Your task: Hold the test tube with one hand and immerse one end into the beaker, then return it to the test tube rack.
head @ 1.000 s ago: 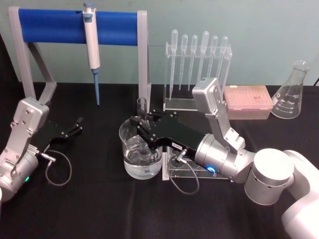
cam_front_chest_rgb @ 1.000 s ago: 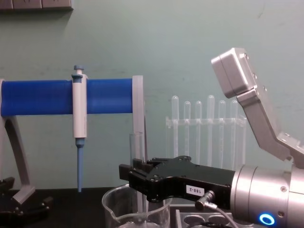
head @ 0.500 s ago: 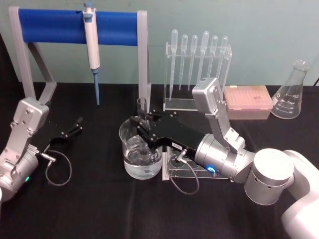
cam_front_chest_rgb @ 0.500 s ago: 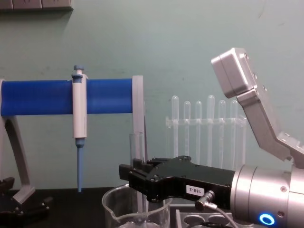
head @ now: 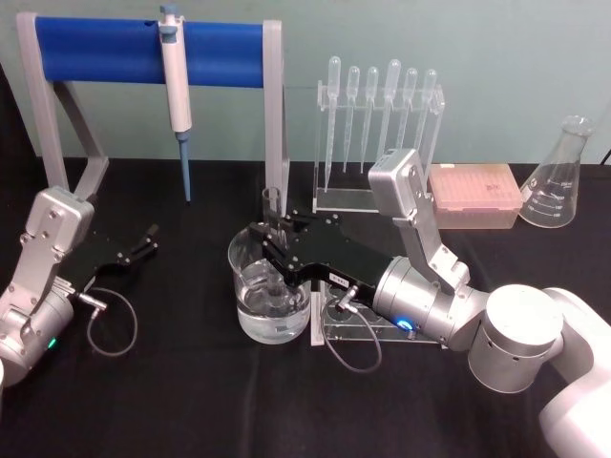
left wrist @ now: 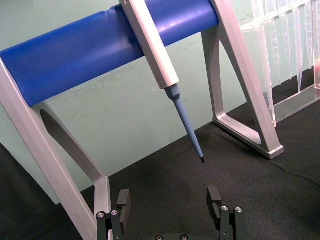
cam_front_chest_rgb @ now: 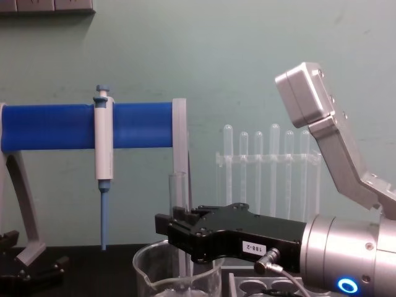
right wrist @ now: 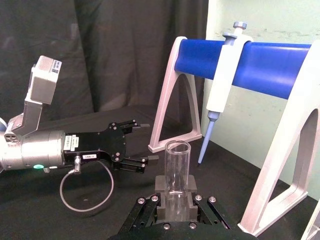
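My right gripper [head: 271,240] is shut on the test tube [head: 272,204], a clear glass tube held upright with its open rim above the fingers. The tube's lower part hangs down inside the beaker [head: 250,307], a wide glass one holding some clear liquid. From the chest, the tube [cam_front_chest_rgb: 177,190] rises from the black gripper [cam_front_chest_rgb: 179,228] over the beaker [cam_front_chest_rgb: 148,272]. The right wrist view shows the tube [right wrist: 177,170] from the side, clamped between the pads [right wrist: 161,191]. My left gripper [head: 145,242] rests open on the black table at the left, well clear of the beaker.
A blue-barred stand [head: 105,50] carries a blue-and-white micropipette [head: 176,81] behind the beaker. A rack of plastic pipettes [head: 377,114], a pink tip box [head: 474,195] and a glass flask [head: 557,176] stand at the back right. A clear holed rack [head: 334,324] lies under my right wrist.
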Controlling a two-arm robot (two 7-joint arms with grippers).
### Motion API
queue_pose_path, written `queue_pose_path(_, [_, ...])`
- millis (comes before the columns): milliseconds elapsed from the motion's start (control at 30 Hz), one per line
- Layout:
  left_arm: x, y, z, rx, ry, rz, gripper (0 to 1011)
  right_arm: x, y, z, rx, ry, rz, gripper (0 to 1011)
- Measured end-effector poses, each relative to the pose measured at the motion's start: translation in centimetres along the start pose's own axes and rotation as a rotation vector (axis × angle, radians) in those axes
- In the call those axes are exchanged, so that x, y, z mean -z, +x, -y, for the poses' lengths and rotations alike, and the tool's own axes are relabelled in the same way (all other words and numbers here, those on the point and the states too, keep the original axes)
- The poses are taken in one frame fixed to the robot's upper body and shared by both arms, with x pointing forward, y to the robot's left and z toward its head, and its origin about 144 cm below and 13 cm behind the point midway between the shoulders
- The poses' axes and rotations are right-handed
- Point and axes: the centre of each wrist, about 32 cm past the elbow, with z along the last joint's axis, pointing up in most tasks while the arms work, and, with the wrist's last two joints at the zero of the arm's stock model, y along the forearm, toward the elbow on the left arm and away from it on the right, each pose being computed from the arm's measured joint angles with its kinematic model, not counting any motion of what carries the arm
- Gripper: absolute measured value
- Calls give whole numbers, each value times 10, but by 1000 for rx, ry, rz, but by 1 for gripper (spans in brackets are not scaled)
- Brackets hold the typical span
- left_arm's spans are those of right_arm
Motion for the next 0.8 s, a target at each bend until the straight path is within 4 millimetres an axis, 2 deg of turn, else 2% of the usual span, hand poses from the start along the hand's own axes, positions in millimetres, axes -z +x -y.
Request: queue_pose_path(800, [0,0,0,0,0,0,1000,0,0,0,0,0,0,224])
